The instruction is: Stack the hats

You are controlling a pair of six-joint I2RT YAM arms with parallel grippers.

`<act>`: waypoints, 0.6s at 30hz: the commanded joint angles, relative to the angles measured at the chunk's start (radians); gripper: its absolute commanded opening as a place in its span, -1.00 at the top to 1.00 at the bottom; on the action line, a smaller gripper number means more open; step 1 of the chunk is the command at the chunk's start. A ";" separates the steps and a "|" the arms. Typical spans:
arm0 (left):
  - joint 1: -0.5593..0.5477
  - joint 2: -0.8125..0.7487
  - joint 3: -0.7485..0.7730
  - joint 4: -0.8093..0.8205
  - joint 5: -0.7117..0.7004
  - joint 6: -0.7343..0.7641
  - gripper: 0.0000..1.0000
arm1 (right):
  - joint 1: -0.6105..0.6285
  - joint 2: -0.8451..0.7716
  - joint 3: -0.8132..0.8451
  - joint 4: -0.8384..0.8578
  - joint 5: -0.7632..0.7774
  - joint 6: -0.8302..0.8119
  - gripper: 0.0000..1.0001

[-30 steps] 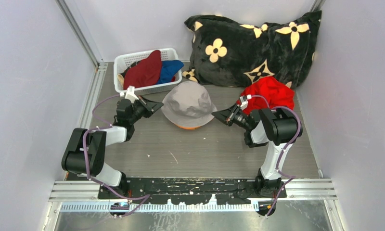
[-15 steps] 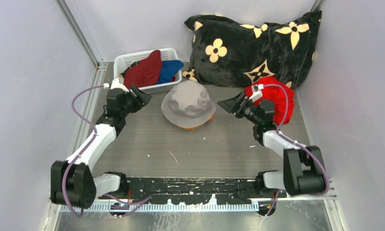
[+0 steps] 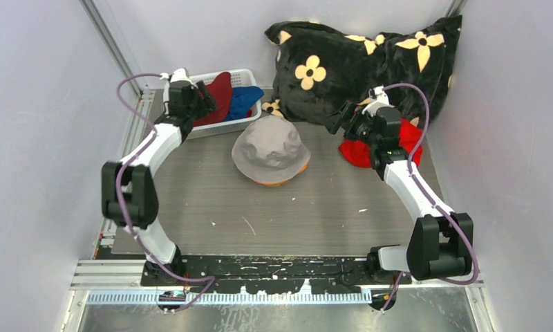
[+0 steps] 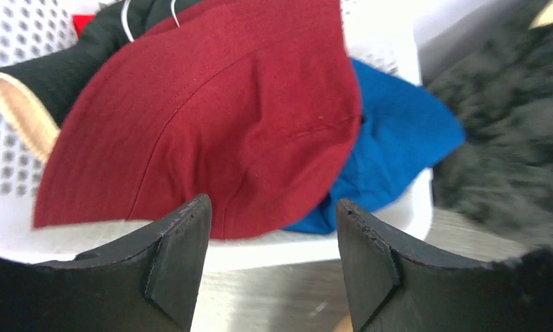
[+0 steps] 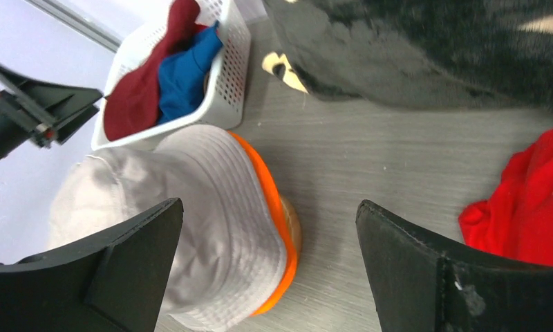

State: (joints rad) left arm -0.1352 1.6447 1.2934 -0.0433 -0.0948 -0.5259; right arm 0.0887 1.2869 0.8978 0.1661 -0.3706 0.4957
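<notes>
Hats lay in three spots in the top view. The grey hat (image 3: 270, 149) sat mid-table w/ the orange hat (image 3: 282, 181) under it, only an orange rim showing at the near side. The dark red hat (image 3: 218, 93) and blue hat (image 3: 244, 100) were piled in the white basket (image 3: 254, 79) at the far left. The bright red hat (image 3: 360, 153) lay crumpled on the table (image 3: 260, 221) at the far right, just in front of the cushion (image 3: 370, 62). The left gripper (image 3: 203, 95) hung at the basket's left end, by the dark red hat. The right gripper (image 3: 337, 119) was between the grey hat and the bright red hat, its arm partly covering the latter. Left wrist view: jaws stood apart w/ nothing between them, i.e. released, fingertips just short of the basket's near wall. The dark red hat (image 4: 225, 124) lapped over the rim straight ahead, w/ the blue hat (image 4: 398, 138) to its right and the black hat (image 4: 66, 69) behind at the left (a tan edge beside it, couldn't tell what). Right wrist view: jaws spread wide and empty over the table. The grey hat (image 5: 211, 180) sat ahead on the left atop the orange hat (image 5: 277, 214), and the bright red hat (image 5: 522, 207) lay at the right edge, apart from both fingers. The basket and the left gripper were farther back.
</notes>
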 commanded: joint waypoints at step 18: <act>-0.023 0.336 0.338 0.031 0.026 0.230 1.00 | -0.003 0.034 0.023 -0.003 -0.057 -0.003 -1.00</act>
State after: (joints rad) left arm -0.1551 2.0407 1.5970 -0.0376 -0.0814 -0.2901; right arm 0.0887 1.3365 0.8978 0.1188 -0.4099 0.4919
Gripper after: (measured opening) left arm 0.012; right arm 0.999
